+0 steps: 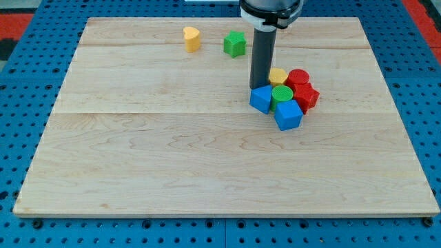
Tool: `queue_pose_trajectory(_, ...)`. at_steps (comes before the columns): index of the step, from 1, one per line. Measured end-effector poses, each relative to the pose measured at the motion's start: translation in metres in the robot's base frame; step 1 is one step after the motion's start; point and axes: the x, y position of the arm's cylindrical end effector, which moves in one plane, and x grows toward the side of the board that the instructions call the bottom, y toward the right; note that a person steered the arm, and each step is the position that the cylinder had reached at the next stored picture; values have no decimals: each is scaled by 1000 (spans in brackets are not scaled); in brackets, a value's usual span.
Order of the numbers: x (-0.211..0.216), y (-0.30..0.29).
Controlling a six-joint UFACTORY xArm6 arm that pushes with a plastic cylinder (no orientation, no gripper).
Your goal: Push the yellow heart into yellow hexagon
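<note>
The yellow heart (pixel 191 38) lies near the view's top, left of centre. The yellow hexagon (pixel 278 76) sits in a tight cluster at the view's right of centre, partly hidden by the rod. My tip (pixel 261 87) stands at the cluster's left side, just left of the yellow hexagon and right above the left blue block (pixel 260 100). The heart lies well to the upper left of my tip.
A green block (pixel 235 44) lies just right of the heart. The cluster also holds a red cylinder (pixel 298 78), a red block (pixel 306 96), a green cylinder (pixel 282 94) and a second blue cube (pixel 289 115). The wooden board (pixel 138 172) ends in edges all round.
</note>
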Motion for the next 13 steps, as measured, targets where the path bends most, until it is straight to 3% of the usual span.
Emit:
queue_pose_trajectory(2, 3, 3)
queue_pose_trajectory(4, -9, -78)
queue_pose_trajectory(6, -13, -80)
queue_pose_trajectory(8, -94, -174)
queue_pose_trajectory(10, -178, -157)
queue_pose_trajectory(11, -180, -136)
queue_pose_trajectory(13, -131, -142)
